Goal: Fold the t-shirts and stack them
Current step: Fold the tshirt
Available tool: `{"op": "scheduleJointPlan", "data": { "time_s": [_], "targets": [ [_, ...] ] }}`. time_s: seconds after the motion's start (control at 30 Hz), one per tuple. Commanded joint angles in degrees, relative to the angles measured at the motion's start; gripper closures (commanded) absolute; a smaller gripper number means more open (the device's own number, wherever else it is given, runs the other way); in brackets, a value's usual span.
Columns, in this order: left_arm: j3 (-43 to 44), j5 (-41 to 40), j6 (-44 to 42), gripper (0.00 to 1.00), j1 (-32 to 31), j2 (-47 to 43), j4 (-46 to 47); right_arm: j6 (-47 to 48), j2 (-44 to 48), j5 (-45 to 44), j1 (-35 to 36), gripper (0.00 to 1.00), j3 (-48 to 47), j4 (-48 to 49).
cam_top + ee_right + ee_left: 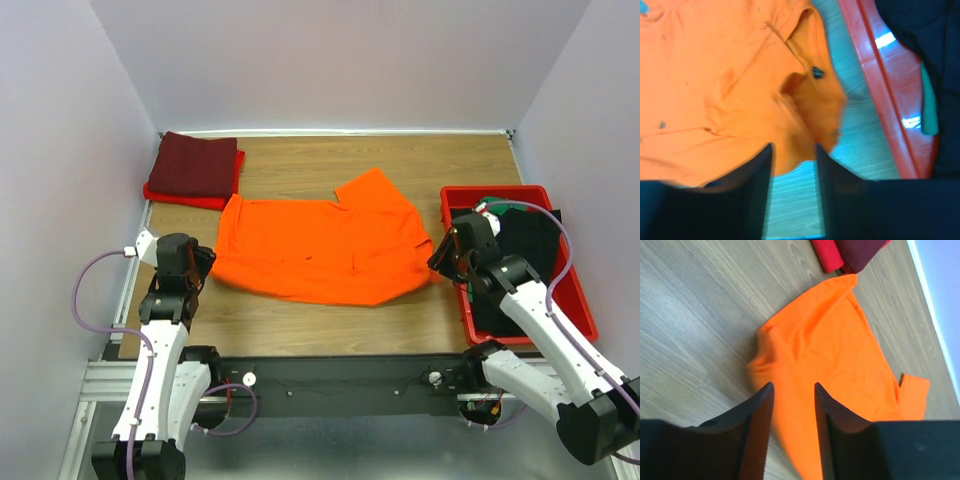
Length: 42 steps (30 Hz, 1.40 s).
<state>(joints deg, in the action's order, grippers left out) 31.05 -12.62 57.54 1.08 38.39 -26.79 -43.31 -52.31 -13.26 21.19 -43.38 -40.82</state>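
Orange t-shirt (325, 250) lies between low-bent left arm (172, 295) and right arm (522, 298), jaws part-open, empty.

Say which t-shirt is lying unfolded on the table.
The orange t-shirt, spread out mid-table. The maroon t-shirt and red t-shirt sit folded at far left.

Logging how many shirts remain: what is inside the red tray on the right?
The red tray holds crumpled black cloth with green cloth at its far end. The right arm covers part; whatever lies beneath the black cloth is hidden.
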Motion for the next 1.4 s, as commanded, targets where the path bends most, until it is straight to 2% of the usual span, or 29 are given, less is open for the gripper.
{"op": "scheduleJointPlan", "data": {
  "time_s": [0.0, 0.03, 0.1, 0.2, 0.23, 0.27, 0.33, 0.43, 0.47, 0.53, 0.6, 0.63, 0.77, 0.87, 1.0, 1.13, 1.37],
  "targets": [
    [2.3, 1.6, -1.4, 0.46, 0.4, -0.9, -2.7, 0.4, 1.1, 1.9, -0.4, 0.42, -3.6, -2.5],
    [4.0, 0.6, -1.6, 0.44, 0.3, -0.8, -3.3, 0.6, 1.2, 2.0, -0.5, 0.34, -4.1, -2.8],
    [5.4, 0.0, -4.7, 0.43, 0.4, 0.0, -0.3, 2.2, 0.4, 2.1, -0.4, 0.28, -6.1, -2.8],
    [8.8, 0.7, -7.7, 0.43, 0.4, 5.0, 3.7, 5.2, -3.8, 4.5, -0.4, 0.28, -8.6, -0.2],
    [10.5, 1.1, -9.4, 0.44, 0.3, 8.9, 7.8, 6.6, -10.7, 6.4, -0.4, 0.28, -10.7, 3.1],
    [11.4, 1.1, -10.2, 0.44, 0.3, 11.2, 9.7, 7.4, -10.8, 7.0, -0.4, 0.28, -10.8, 5.1],
    [14.9, -0.2, -13.1, 0.48, 0.2, 16.6, 15.0, 8.3, -18.9, 7.6, -0.4, 0.31, -13.8, 8.6],
    [20.4, -2.5, -18.5, 0.51, -0.1, 28.4, 18.9, 11.0, -29.1, 9.5, -0.4, 0.31, -19.1, 17.9],
    [22.1, -3.5, -21.3, 0.52, -0.4, 34.3, 19.1, 12.0, -31.3, 9.1, -0.4, 0.31, -20.4, 19.5],
    [27.2, -2.8, -24.9, 0.54, -0.7, 40.6, 20.8, 13.2, -36.3, 8.0, -0.4, 0.31, -23.7, 22.0],
    [31.2, -3.6, -28.6, 0.57, -0.9, 49.8, 19.0, 15.1, -43.4, 6.1, -0.4, 0.31, -28.6, 24.0],
    [35.3, -3.7, -30.1, 0.59, -2.9, 55.8, 18.5, 16.1, -47.4, 5.4, -0.4, 0.31, -31.9, 24.3],
    [44.6, -5.9, -30.8, 0.61, -3.2, 65.8, 14.7, 18.4, -54.1, 6.2, -0.4, 0.32, -36.8, 26.0],
    [51.5, -11.4, -30.1, 0.69, -3.2, 75.0, 8.9, 19.4, -58.7, 7.3, -0.5, 0.32, -39.9, 26.1],
    [51.0, -14.6, -28.4, 0.70, -2.1, 75.3, 9.5, 20.0, -61.6, 8.5, -0.5, 0.32, -41.0, 26.7],
    [52.6, -10.3, -28.4, 0.77, 0.5, 78.5, 10.2, 20.0, -63.3, 9.8, -0.5, 0.32, -41.7, 26.8],
    [56.2, -8.7, -28.3, 0.78, 2.4, 84.1, 9.7, 20.3, -62.8, 10.0, -0.5, 0.32, -41.1, 26.8]
  ]
}}
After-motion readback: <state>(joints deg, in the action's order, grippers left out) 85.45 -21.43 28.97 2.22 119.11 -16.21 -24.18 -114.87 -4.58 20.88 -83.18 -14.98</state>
